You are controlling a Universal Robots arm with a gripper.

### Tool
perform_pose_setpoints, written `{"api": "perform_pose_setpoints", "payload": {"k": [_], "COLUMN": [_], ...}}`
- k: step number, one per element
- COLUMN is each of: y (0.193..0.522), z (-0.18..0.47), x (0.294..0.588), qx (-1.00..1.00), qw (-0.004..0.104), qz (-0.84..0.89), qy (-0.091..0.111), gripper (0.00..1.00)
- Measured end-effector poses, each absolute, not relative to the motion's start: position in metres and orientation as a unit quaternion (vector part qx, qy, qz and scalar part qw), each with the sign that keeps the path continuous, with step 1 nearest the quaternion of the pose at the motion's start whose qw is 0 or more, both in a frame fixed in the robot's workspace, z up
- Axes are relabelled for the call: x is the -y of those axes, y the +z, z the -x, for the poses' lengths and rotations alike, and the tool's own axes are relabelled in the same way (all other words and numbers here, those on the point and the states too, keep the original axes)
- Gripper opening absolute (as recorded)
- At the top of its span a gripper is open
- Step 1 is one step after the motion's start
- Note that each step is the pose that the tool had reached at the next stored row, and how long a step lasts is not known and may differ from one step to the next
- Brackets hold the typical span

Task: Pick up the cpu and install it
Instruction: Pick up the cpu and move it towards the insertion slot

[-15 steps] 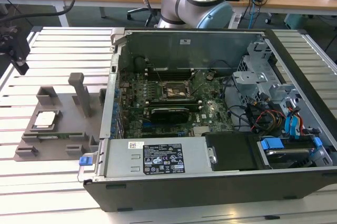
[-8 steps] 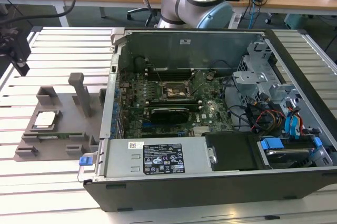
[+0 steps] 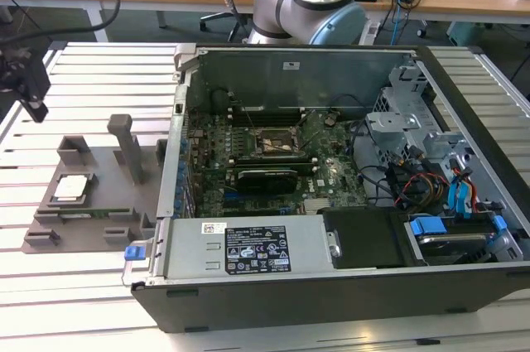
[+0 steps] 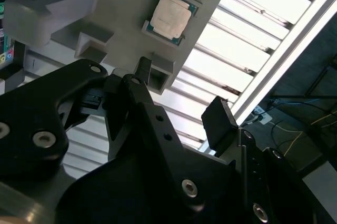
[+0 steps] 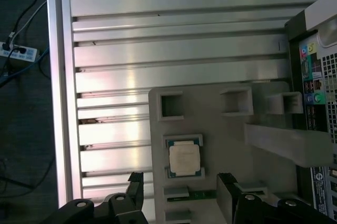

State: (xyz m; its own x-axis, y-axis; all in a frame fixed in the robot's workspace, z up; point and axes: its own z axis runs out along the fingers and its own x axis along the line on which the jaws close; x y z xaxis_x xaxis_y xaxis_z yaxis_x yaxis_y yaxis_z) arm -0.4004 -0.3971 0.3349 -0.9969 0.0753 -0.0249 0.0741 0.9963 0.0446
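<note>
gripper (image 5: 180,179) aloft, fingers (image 5: 226,192) apart, empty

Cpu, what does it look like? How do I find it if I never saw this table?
Find the open computer case, then the grey plate on the exterior view's left of it. The cpu is the small flat silvery square lying on the plate; its neighbours are grey blocks and a post.

The cpu (image 3: 70,189) is a small, thin square chip with a silvery-grey top and a teal rim. It lies flat, top up, in a recess of the grey fixture (image 3: 108,199), on the exterior view's left of the case (image 3: 248,298).
</note>
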Motion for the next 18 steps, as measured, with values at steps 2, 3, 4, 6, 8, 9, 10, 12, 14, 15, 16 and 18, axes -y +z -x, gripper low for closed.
{"api": "perform_pose_setpoints", "payload": {"k": [2, 3, 4, 6, 8, 9, 10, 12, 14, 15, 16, 18], "y": [0.333, 0.333, 0.332, 0.330, 0.329, 0.329, 0.328, 0.326, 0.325, 0.324, 0.323, 0.322], "z": [0.400, 0.400, 0.400, 0.400, 0.400, 0.400, 0.400, 0.400, 0.400, 0.400, 0.400, 0.400], "x": [0.397, 0.397, 0.397, 0.397, 0.397, 0.397, 0.397, 0.397, 0.397, 0.397, 0.397, 0.397], "qx": [-0.999, -0.999, -0.999, -0.999, -0.999, -0.999, -0.999, -0.999, -0.999, -0.999, -0.999, -0.999], "qw": [0.013, 0.013, 0.013, 0.013, 0.013, 0.013, 0.013, 0.013, 0.013, 0.013, 0.013, 0.013], "qz": [-0.037, -0.037, -0.037, -0.037, -0.037, -0.037, -0.037, -0.037, -0.037, -0.037, -0.037, -0.037], "qy": [0.022, 0.022, 0.022, 0.022, 0.022, 0.022, 0.022, 0.022, 0.022, 0.022, 0.022, 0.022], "gripper": [0.66, 0.66, 0.66, 0.66, 0.66, 0.66, 0.66, 0.66, 0.66, 0.66, 0.66, 0.66]}}
